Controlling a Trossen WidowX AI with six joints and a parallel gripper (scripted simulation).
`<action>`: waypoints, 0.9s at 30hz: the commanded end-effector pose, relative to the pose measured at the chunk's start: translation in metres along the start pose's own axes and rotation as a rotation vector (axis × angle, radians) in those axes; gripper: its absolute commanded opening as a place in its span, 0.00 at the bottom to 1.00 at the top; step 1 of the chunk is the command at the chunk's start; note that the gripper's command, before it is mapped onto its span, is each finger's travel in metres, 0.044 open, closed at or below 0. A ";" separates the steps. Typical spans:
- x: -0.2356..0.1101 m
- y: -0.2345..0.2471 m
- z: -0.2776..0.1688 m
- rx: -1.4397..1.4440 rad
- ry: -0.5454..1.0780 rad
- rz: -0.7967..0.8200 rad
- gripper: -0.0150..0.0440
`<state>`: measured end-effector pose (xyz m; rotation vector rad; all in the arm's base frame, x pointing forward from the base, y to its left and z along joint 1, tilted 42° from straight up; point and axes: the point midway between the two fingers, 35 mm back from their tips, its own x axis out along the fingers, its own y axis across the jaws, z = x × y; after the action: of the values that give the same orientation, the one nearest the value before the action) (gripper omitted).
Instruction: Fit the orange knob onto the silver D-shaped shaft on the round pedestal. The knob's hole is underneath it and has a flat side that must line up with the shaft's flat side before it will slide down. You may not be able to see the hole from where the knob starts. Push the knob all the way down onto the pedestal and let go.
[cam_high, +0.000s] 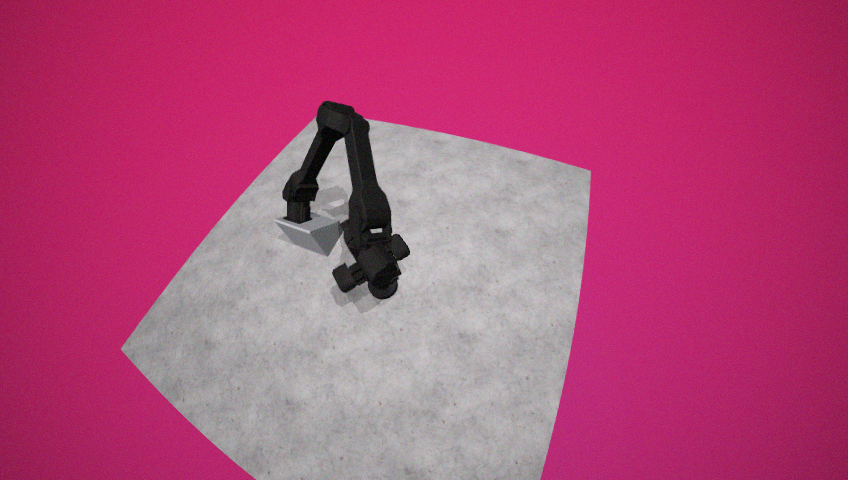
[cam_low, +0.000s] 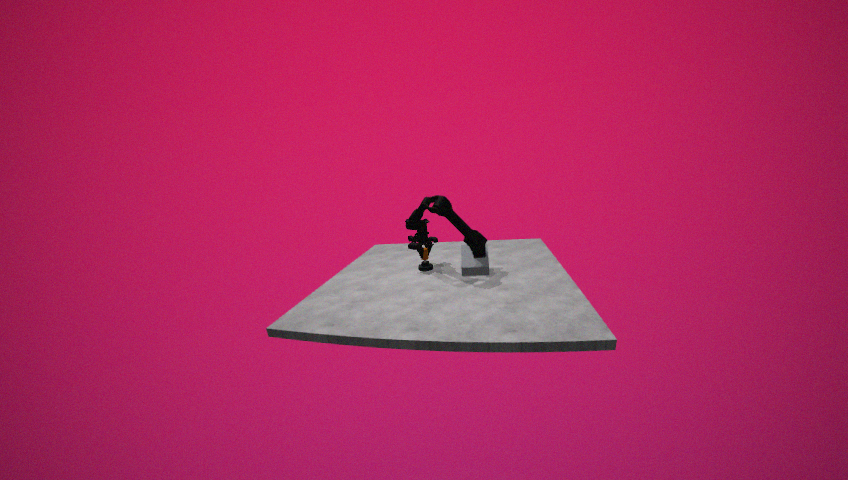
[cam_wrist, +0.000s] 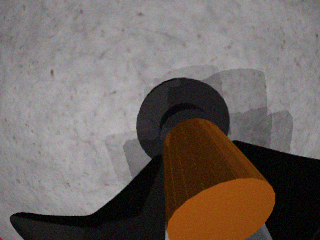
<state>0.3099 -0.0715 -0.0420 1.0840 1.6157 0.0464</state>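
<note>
- We had the orange knob (cam_low: 424, 253) (cam_wrist: 210, 175) above the round pedestal (cam_high: 383, 290) (cam_low: 425, 267) (cam_wrist: 154, 107), its smooth, bright end facing our wrist camera and its far end over part of the pedestal.
- We held the knob pinched between the black fingers of our gripper (cam_high: 382, 274) (cam_low: 424, 256) (cam_wrist: 198, 155), one on either side of it.
- We could not see the silver shaft or the knob's hole, so we could not tell whether the flat sides lined up, or whether the knob touched the shaft.
- We saw the dark pedestal standing on the mottled grey table (cam_high: 446, 368) (cam_low: 452, 315) (cam_wrist: 70, 75), with a raised round part partly hidden behind the knob and overlapping shadows beside it.
- We had our black arm (cam_high: 363, 166) (cam_low: 461, 223) bent high at the elbow, with the gripper pointing down.
- We had the arm's foot on a grey block (cam_high: 315, 235) (cam_low: 474, 271), apart from the pedestal.
- Around the table, we saw a deep pink backdrop (cam_high: 714, 178) (cam_low: 178, 148).
</note>
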 end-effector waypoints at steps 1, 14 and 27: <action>0.000 0.000 0.000 -0.005 0.000 0.003 0.25; 0.001 0.000 0.000 -0.005 0.000 0.003 0.25; -0.003 0.002 0.001 -0.204 -0.001 0.003 0.25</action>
<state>0.3102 -0.0728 -0.0392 1.0041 1.5946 0.1321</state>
